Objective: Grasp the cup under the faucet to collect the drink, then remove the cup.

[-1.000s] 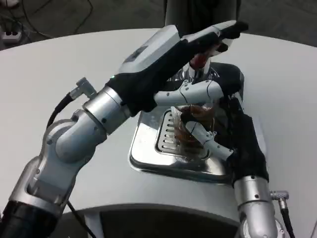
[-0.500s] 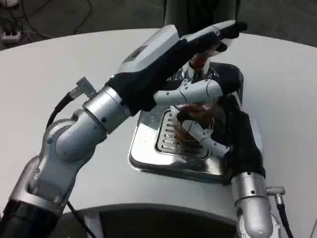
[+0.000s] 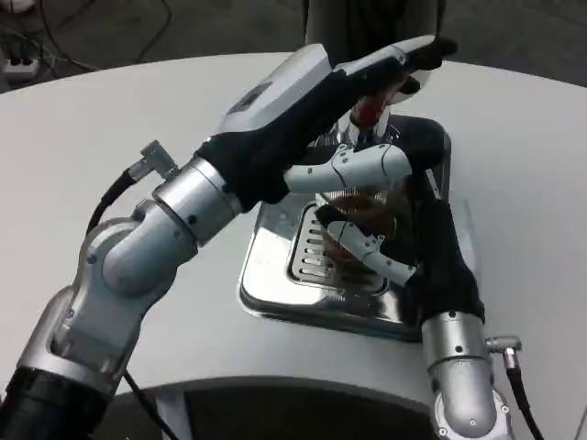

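A clear ribbed cup (image 3: 359, 218) with brown drink in it stands on the steel drip tray (image 3: 275, 275) under the faucet (image 3: 371, 124). My right hand (image 3: 404, 247) is open around the cup from the right, its fingers (image 3: 362, 243) reaching across the cup's front. My left hand (image 3: 339, 101) reaches over the dispenser, its fingers (image 3: 404, 60) lying on the red-tipped tap handle (image 3: 365, 112) and a thumb (image 3: 353, 170) hanging just above the cup. The left forearm hides much of the dispenser.
The round white table (image 3: 110, 128) spreads around the tray, with open room left and right. Its front edge runs just below the tray. Cables and a power strip (image 3: 18, 64) lie on the floor at the far left.
My right arm has slid a little to the left and farther in, its fingers still spread around the cup. The left hand stays on the tap handle.
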`<action>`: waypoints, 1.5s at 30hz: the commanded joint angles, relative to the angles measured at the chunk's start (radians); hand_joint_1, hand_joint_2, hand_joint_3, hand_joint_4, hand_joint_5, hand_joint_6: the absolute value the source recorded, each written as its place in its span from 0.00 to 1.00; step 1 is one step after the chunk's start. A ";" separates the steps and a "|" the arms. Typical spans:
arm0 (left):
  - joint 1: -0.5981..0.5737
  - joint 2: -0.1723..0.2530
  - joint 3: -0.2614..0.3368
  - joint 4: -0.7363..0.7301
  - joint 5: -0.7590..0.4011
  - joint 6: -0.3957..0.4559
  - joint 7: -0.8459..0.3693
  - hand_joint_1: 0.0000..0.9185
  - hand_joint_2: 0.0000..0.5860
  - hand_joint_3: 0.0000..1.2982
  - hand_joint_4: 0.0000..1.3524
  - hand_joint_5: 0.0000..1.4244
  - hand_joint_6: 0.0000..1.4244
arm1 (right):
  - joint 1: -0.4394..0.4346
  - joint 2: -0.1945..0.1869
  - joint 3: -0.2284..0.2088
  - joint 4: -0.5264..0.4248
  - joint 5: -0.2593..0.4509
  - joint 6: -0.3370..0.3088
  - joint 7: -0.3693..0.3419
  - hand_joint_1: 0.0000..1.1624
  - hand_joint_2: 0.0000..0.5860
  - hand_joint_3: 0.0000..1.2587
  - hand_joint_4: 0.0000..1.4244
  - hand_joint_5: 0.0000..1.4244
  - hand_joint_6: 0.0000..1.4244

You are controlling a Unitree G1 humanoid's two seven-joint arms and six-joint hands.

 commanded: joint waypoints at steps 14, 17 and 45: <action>0.001 0.008 -0.005 0.008 0.019 0.015 -0.016 0.00 0.19 0.12 0.11 0.16 0.09 | -0.043 0.019 0.019 0.077 -0.021 -0.036 -0.071 0.65 0.29 0.09 0.14 0.17 0.17; -0.001 0.008 -0.004 0.007 0.019 0.017 -0.016 0.00 0.19 0.13 0.11 0.16 0.09 | -0.039 0.021 0.022 0.075 -0.025 -0.035 -0.085 0.67 0.28 0.11 0.20 0.23 0.20; 0.100 -0.126 0.168 -0.106 -0.437 0.395 -0.125 0.00 0.20 0.07 0.00 0.09 0.05 | 0.014 0.024 0.045 -0.011 -0.076 -0.018 -0.147 0.78 0.24 0.57 0.59 0.72 0.70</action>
